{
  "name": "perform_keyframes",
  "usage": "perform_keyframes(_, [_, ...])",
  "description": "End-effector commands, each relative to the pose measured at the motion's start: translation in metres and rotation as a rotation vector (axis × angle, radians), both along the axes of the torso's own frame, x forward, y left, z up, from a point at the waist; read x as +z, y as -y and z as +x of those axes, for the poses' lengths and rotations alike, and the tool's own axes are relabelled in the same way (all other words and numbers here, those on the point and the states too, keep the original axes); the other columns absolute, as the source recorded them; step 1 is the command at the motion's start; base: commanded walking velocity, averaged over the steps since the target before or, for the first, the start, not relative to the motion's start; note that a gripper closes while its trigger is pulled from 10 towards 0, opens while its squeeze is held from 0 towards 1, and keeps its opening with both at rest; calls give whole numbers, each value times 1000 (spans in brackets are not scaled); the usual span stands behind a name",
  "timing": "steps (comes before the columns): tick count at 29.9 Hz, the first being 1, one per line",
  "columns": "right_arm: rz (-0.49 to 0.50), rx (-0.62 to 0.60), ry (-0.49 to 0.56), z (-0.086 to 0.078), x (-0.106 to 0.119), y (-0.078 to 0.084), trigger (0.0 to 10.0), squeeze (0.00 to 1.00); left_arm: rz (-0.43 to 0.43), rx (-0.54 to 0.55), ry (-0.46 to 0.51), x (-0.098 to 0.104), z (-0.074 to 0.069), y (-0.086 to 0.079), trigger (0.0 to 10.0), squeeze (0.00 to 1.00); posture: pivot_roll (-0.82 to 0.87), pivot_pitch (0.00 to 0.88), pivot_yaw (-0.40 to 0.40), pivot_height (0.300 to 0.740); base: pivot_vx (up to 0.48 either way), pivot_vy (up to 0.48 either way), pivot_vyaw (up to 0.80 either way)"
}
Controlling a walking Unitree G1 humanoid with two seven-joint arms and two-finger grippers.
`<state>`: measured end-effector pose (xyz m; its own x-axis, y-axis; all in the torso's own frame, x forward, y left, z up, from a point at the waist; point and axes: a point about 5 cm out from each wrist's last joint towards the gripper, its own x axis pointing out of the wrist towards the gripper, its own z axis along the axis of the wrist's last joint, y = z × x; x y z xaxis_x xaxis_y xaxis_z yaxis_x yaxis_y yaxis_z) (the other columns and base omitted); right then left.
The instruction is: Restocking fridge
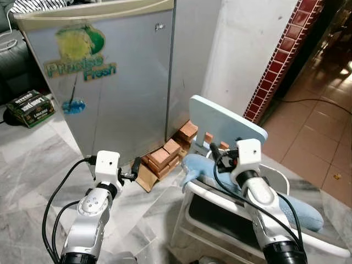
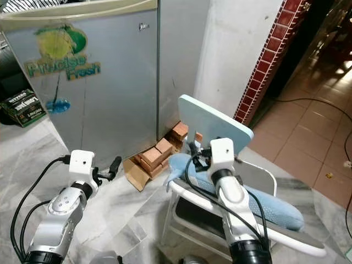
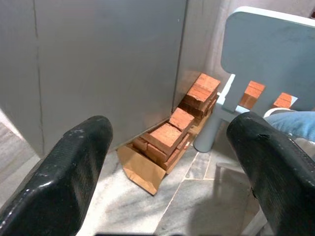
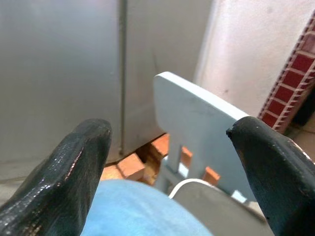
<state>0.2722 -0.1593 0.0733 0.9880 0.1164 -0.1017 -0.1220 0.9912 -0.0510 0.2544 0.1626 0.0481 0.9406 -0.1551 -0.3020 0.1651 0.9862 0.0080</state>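
Observation:
The small silver fridge [image 1: 115, 88] stands straight ahead with its door shut and a green "Precise Fresh" sticker [image 1: 80, 58] on it. My left gripper [image 1: 133, 168] is held low in front of the fridge's bottom right corner, apart from it. In the left wrist view its fingers [image 3: 74, 167] are spread wide, so the left gripper [image 3: 170, 125] is open and holds nothing. My right gripper [image 1: 212, 151] hovers over the blue stuffed toy on the chair. It stands open and bare in the right wrist view [image 4: 171, 129].
A light blue child's chair [image 1: 225, 124] with a white seat frame [image 1: 192, 195] stands at my right. Stacked bricks [image 1: 165, 157] and a cardboard piece [image 1: 146, 179] lie at the fridge's corner. A green box [image 1: 30, 107] sits left. A red-tiled column [image 1: 280, 60] rises at the right.

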Motion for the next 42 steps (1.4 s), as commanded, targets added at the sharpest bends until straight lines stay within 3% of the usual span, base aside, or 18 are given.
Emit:
perform_keyframes(1, [4, -24, 43, 2, 8, 2, 10000, 0, 10, 3, 21, 3, 1, -1, 10000, 0, -1, 0, -39, 740, 0, 469, 0])
perform_keyframes(8, [-16, -61, 183, 5, 29, 3, 10000, 0, 22, -22, 53, 6, 5, 2, 10000, 0, -5, 0, -40, 740, 0, 476, 0])
perform_keyframes(12, [-60, -143, 241, 8, 39, 14, 10000, 0, 23, -21, 64, 8, 8, 2, 10000, 0, -8, 0, -42, 740, 0, 480, 0])
perform_keyframes(21, [-63, -151, 221, 11, 36, 15, 10000, 0, 35, -13, 72, 8, 11, -1, 10000, 0, -18, 0, -31, 740, 0, 480, -444])
perform_keyframes(27, [-71, -147, 248, 20, 43, 16, 10000, 0, 43, -24, 109, 15, 21, 0, 10000, 0, -25, 0, -20, 740, 0, 480, -785])
perform_keyframes(40, [-79, -159, 214, 16, 33, 16, 10000, 0, 26, -55, 118, 13, 20, -2, 10000, 0, -27, 0, -32, 740, 0, 480, -408])
perform_keyframes(42, [-84, -158, 216, 16, 33, 17, 10000, 0, 67, -16, 108, 10, 21, -8, 10000, 0, -26, 0, -37, 740, 0, 480, -800])
